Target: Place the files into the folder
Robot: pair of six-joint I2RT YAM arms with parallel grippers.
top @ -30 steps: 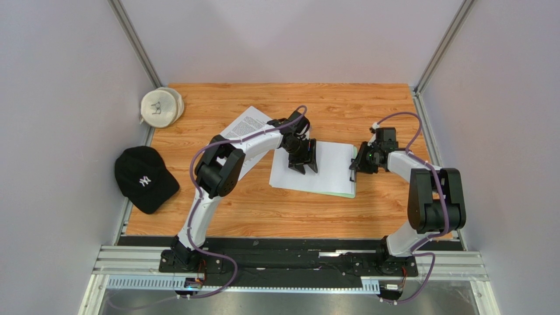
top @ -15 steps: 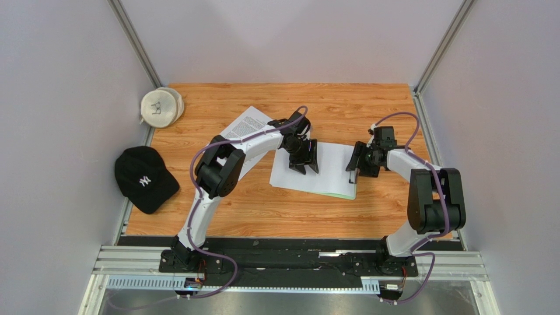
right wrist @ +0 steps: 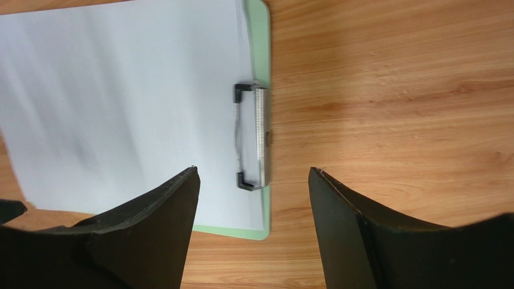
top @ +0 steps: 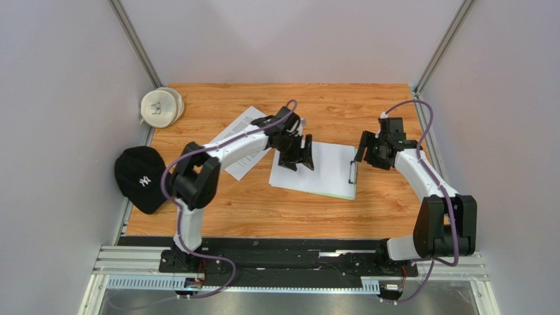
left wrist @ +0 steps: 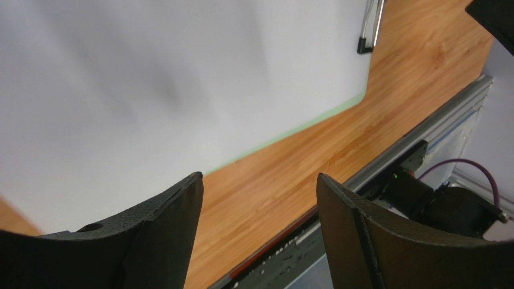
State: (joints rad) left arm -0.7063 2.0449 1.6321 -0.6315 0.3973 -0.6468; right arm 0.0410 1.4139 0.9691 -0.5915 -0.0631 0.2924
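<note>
The pale green folder (top: 347,195) lies flat mid-table with a blank white sheet (top: 325,172) of the files on it. Its metal clip (top: 353,172) sits over the sheet's right edge. In the right wrist view the clip (right wrist: 256,135) lies down across the sheet (right wrist: 120,90) and the green board (right wrist: 260,60). A second, printed sheet (top: 244,122) lies to the left, partly under the left arm. My left gripper (top: 297,160) hovers open over the sheet's left end, holding nothing (left wrist: 259,180). Just right of the clip, my right gripper (top: 370,148) stands open and empty (right wrist: 253,171).
A black cap (top: 143,178) rests at the table's left edge. A white round pouch (top: 161,107) sits in the far left corner. Grey walls close in three sides. A metal rail (top: 289,262) carrying both arm bases runs along the near edge.
Both grippers have opened. The right gripper has come off the clip and drawn back to the right. The left gripper has lifted off the sheet and shifted slightly left.
</note>
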